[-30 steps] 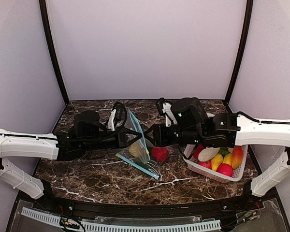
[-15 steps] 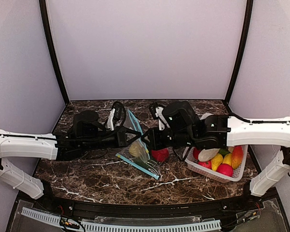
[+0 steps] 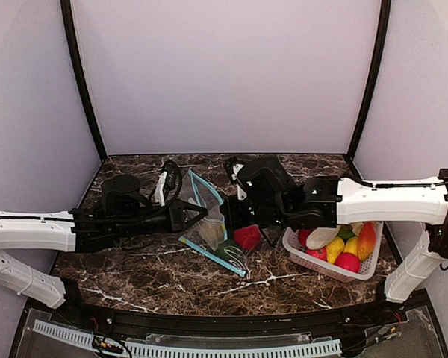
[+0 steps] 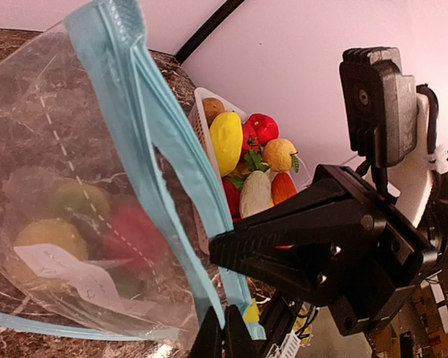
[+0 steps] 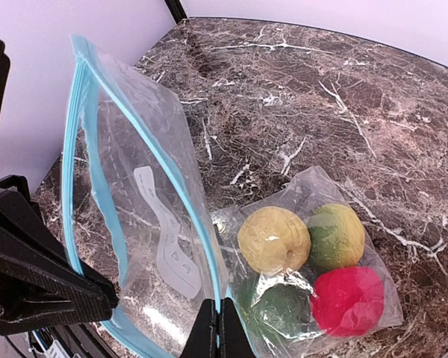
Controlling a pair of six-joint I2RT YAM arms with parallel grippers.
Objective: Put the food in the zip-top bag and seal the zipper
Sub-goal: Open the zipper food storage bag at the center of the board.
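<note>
A clear zip-top bag [image 3: 209, 224] with a light blue zipper strip [image 5: 138, 160] lies mid-table, its mouth held up. Inside it are a yellow fruit [image 5: 272, 240], a yellow-green fruit [image 5: 336, 235], a dark green one [image 5: 280, 309] and a red one [image 5: 347, 300]. My left gripper [image 4: 224, 339] is shut on the bag's blue rim [image 4: 164, 156]. My right gripper [image 5: 218, 328] is shut on the opposite blue rim. Both grippers meet at the bag in the top view, the left [image 3: 198, 214] and the right [image 3: 231, 218]. More toy food sits in the basket.
A white slotted basket [image 3: 308, 257] at the right holds several toy fruits and vegetables, red, yellow, orange and white [image 3: 322, 237]; it also shows in the left wrist view [image 4: 201, 127]. The dark marble table [image 3: 157, 276] is walled by pale panels.
Both arms have shifted left with the bag's mouth. The right gripper has moved from beside the red fruit onto the bag's rim, and the left arm has drawn back toward the left.
</note>
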